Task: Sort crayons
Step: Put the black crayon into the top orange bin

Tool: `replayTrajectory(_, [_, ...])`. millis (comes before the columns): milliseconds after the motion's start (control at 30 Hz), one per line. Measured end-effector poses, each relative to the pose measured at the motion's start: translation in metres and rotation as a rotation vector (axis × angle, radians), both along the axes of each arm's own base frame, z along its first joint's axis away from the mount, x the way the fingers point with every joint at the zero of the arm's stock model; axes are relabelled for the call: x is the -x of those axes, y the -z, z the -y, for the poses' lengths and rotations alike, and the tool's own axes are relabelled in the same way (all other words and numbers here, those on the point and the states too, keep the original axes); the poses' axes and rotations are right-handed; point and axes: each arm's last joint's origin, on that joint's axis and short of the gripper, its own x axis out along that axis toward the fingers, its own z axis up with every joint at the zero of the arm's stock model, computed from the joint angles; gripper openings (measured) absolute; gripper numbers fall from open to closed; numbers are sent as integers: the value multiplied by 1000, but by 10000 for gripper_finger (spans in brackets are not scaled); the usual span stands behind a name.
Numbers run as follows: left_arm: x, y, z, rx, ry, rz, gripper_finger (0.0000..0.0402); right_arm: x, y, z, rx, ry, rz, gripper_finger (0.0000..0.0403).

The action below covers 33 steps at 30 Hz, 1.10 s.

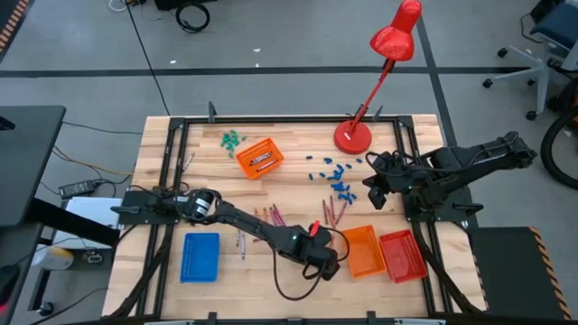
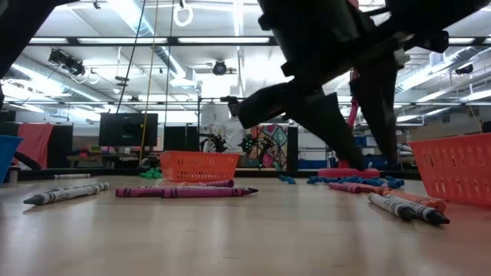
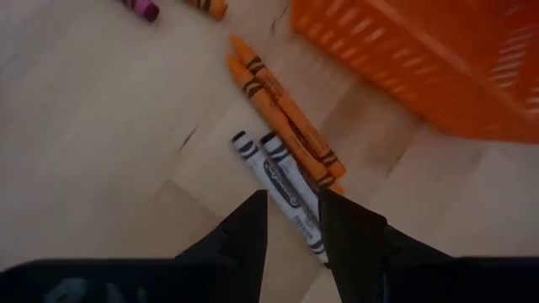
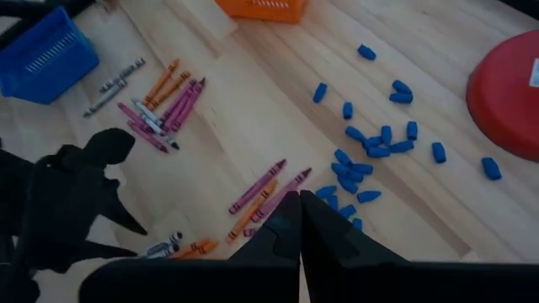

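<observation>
Two grey-white crayons (image 3: 282, 177) lie side by side on the table, next to two orange crayons (image 3: 286, 114) and near the orange tray (image 3: 421, 59). My left gripper (image 3: 295, 227) is open above them, pointing steeply down, one finger on each side of their near ends. In the low view its fingers (image 2: 354, 157) stand clear above these crayons (image 2: 403, 207). In the high view the left gripper (image 1: 327, 264) hides them. Magenta crayons (image 1: 334, 209) lie toward the table's middle. My right gripper (image 4: 299, 220) is shut on nothing, raised at the right (image 1: 375, 194).
An orange tray (image 1: 361, 251) and a red tray (image 1: 402, 255) stand at the near right, a blue tray (image 1: 200, 255) at the near left, and another orange tray (image 1: 260, 158) at the far middle. Blue pieces (image 1: 339, 176), green pieces (image 1: 232, 139) and a red lamp (image 1: 354, 135) lie farther back.
</observation>
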Motion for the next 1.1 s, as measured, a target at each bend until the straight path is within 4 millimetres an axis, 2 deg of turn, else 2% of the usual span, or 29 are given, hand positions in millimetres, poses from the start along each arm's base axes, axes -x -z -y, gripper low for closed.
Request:
replayTrajectory(167, [-2, 11, -2, -4, 8, -23, 119, 0, 0, 0, 2, 1, -2, 7])
replayTrajectory(633, [-4, 13, -1, -3, 19, -5, 119, 0, 0, 1, 18, 11, -1, 7])
replayTrajectory(867, [-1, 26, -4, 47, 41, -40, 119, 0, 0, 1, 20, 13, 0, 7])
replayTrajectory(1100, [2, 28, -5, 9, 92, -86, 119, 0, 0, 1, 18, 16, 1, 7])
